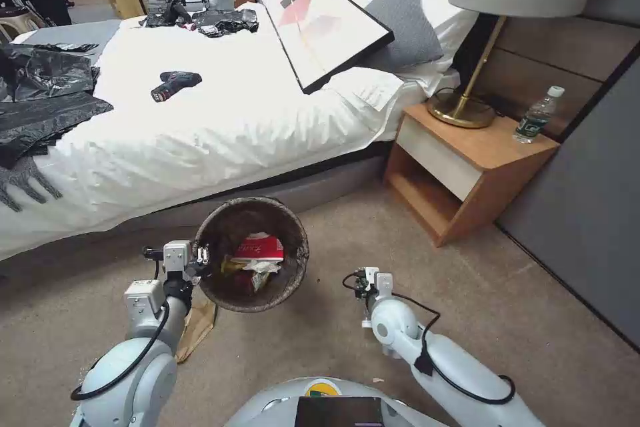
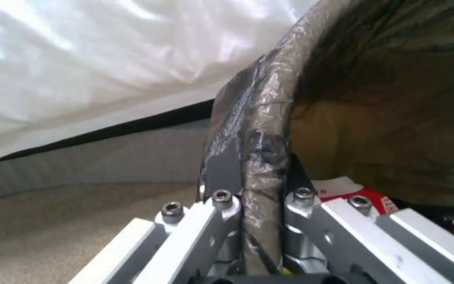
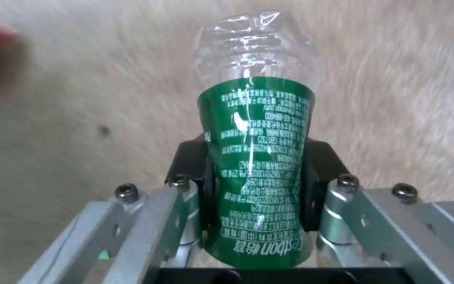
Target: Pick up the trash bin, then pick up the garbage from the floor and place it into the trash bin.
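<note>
On the carpeted floor (image 1: 320,340) beside the bed (image 1: 220,113): trash bin held up by the left arm, bottle clamped by the right.

The trash bin (image 1: 227,227) hangs above the floor just in front of the bed base, tilted so its bag-lined mouth faces the head camera. The left end effector (image 2: 256,205) is closed on the bin's rim at the bin's left side, one finger outside the wall and one inside, the folded liner pinched between them. Red-and-white wrappers (image 1: 259,248) and crumpled tissue lie inside the bin. A brown paper bag (image 1: 195,327) lies on the floor below the bin, beside the left arm. The right end effector (image 1: 363,282) sits to the right of the bin, apart from it, its fingers closed on the label of a green-labelled plastic bottle (image 3: 256,157), whose clear end projects beyond the fingertips.
</note>
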`<state>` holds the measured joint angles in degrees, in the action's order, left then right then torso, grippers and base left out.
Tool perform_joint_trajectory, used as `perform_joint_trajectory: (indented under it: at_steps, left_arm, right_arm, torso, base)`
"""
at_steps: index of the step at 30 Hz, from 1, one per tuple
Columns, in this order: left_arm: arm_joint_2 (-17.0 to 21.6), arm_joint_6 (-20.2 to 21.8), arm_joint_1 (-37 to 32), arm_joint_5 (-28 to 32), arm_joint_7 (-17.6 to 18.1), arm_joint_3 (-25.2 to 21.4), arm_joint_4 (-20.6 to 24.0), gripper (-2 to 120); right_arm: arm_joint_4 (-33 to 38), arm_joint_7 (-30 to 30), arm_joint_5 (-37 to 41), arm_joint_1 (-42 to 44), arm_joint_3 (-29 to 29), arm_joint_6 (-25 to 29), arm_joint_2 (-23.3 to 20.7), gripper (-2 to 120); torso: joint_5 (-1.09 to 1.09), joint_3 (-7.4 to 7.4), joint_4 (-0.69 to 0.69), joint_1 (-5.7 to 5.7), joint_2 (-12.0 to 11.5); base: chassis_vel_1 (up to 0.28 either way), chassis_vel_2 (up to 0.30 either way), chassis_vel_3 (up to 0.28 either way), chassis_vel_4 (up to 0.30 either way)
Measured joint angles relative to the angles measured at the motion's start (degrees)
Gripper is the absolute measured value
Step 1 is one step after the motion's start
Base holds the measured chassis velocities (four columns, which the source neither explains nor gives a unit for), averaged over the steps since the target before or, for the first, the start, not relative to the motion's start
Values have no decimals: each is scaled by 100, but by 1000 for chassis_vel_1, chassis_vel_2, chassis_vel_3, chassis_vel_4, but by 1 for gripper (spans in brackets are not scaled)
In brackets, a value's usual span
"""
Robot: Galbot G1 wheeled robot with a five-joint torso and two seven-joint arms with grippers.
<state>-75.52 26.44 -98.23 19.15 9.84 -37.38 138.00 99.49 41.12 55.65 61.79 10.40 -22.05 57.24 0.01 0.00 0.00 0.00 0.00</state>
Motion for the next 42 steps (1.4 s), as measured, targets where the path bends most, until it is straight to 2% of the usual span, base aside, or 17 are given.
perform_joint_trajectory:
  at_steps: [2,5,6,12,16,20,25,30,35,37,42]
  left_arm:
    - [0,1,-3,0,0,0,4,4]
    - [1,3,-6,1,0,0,10,4]
    - [1,3,-6,1,0,0,10,4]
    - [5,8,-26,3,0,-14,25,4]
    - [9,9,-28,4,1,-17,25,4]
    - [15,22,-31,17,1,-39,32,4]
    - [-15,27,-32,4,-2,-26,31,4]
    - [-19,29,-39,-9,-2,-20,31,4]
    - [-13,32,-56,-28,-3,-19,43,4]
    - [0,48,-75,-31,-4,-20,80,4]
    - [9,60,-82,-41,-6,-23,91,4]
  right_arm:
    - [160,23,-2,19,-23,4,-62,28]
    - [837,122,22,41,-94,26,-300,28]
    - [837,122,22,41,-94,26,-300,28]
    - [1849,122,112,-40,-237,24,-742,28]
    - [1929,106,112,-55,-250,26,-788,28]
    - [2868,-178,303,-246,-420,62,-1397,28]
    - [3486,-307,475,-399,-653,76,-1664,28]
    - [3806,-457,615,-538,-703,70,-1741,28]
    - [4005,-983,677,-796,-653,77,-1787,28]
    - [4040,-1307,754,-1103,-530,60,-1837,28]
    - [4064,-1448,1106,-1716,-291,-22,-1837,28]
  torso:
    - [-1,0,-1,0,0]
    - [0,0,0,0,0]
    - [0,0,0,0,0]
    - [0,0,0,0,0]
    - [1,0,0,0,0]
    - [1,0,-1,0,0]
    - [0,0,0,0,0]
    - [0,0,0,0,0]
    - [0,0,0,0,0]
    - [0,0,0,0,0]
    - [-1,0,1,0,0]
  base:
    - [0,0,0,0]
    - [0,0,0,0]
    - [0,0,0,0]
    - [0,0,0,0]
    - [0,0,0,0]
    - [0,0,0,0]
    - [0,0,0,0]
    - [0,0,0,0]
    - [0,0,0,0]
    - [0,0,0,0]
    - [0,0,0,0]
